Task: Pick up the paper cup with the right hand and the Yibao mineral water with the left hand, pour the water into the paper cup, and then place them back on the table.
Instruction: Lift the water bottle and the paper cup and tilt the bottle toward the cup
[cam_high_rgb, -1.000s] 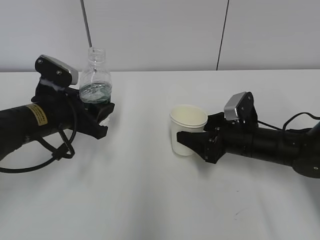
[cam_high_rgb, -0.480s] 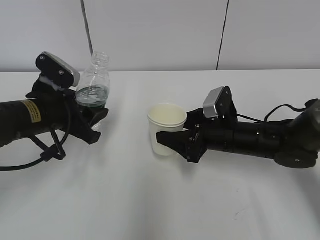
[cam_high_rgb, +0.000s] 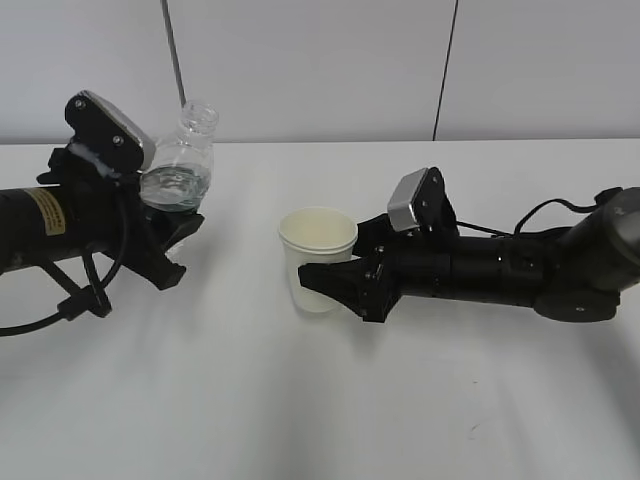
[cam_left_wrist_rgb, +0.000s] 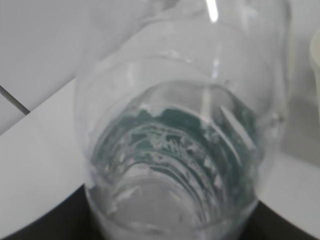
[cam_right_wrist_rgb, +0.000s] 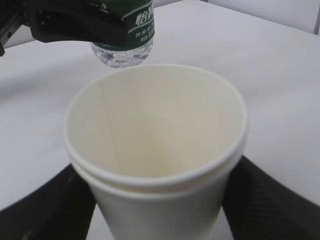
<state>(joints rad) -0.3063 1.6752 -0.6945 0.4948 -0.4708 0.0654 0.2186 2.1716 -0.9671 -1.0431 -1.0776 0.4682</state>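
Note:
The Yibao mineral water (cam_high_rgb: 183, 165) is a clear bottle with a green label and no cap. It leans right, mouth toward the cup, with my left gripper (cam_high_rgb: 172, 212) shut on its lower body. In the left wrist view the bottle (cam_left_wrist_rgb: 170, 150) fills the frame above that gripper (cam_left_wrist_rgb: 170, 222). The cream paper cup (cam_high_rgb: 318, 258) stands upright near the middle of the table (cam_high_rgb: 300, 420), my right gripper (cam_high_rgb: 318, 282) shut on its sides. In the right wrist view the cup (cam_right_wrist_rgb: 155, 150) is empty between the right gripper (cam_right_wrist_rgb: 157, 212) fingers (cam_right_wrist_rgb: 45, 210), with the bottle (cam_right_wrist_rgb: 125, 35) beyond it.
A loose black cable (cam_high_rgb: 70, 300) loops under the left arm and another cable (cam_high_rgb: 545, 212) arcs over the right arm. A white wall with dark vertical seams (cam_high_rgb: 445, 70) closes the back. Whether the cup's base touches the table cannot be told.
The right arm has carried the cup leftward toward the bottle. The left arm has drawn back slightly and tipped the bottle further to the right.

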